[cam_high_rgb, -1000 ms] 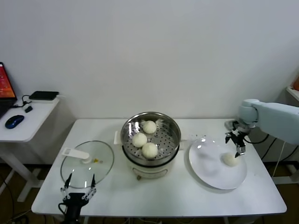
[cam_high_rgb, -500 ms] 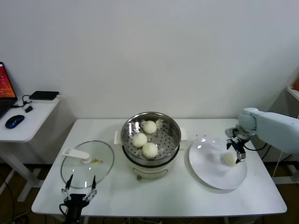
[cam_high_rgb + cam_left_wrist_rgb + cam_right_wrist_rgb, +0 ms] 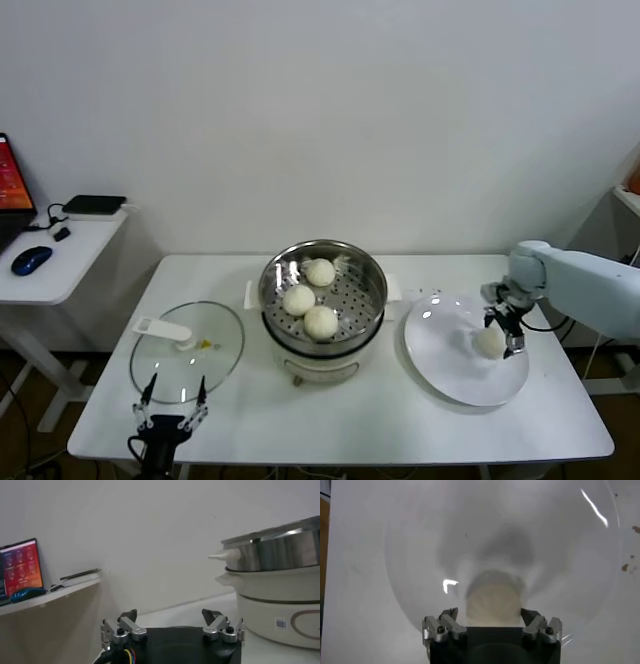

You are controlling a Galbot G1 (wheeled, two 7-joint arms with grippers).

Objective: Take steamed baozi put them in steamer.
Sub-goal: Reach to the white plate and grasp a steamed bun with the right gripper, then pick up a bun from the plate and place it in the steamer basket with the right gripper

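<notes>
The steel steamer point(image 3: 323, 296) stands mid-table in its white base and holds three off-white baozi point(image 3: 320, 321) on its perforated tray. A fourth baozi point(image 3: 489, 341) lies on the flat white plate point(image 3: 450, 370) at the right. My right gripper point(image 3: 503, 333) is down over that baozi, open, with a finger on each side of it; in the right wrist view the baozi point(image 3: 493, 601) sits between the fingertips point(image 3: 450, 614), apart from both. My left gripper point(image 3: 170, 410) is parked at the table's front left edge, open and empty.
The round glass lid point(image 3: 186, 352) with a white handle lies flat left of the steamer. A side desk point(image 3: 60, 250) with a mouse and a laptop stands far left. In the left wrist view the steamer's side point(image 3: 280, 575) is close by.
My right gripper has come down and toward the front of the plate, and now straddles the baozi. The baozi has not moved. The left arm has stayed still.
</notes>
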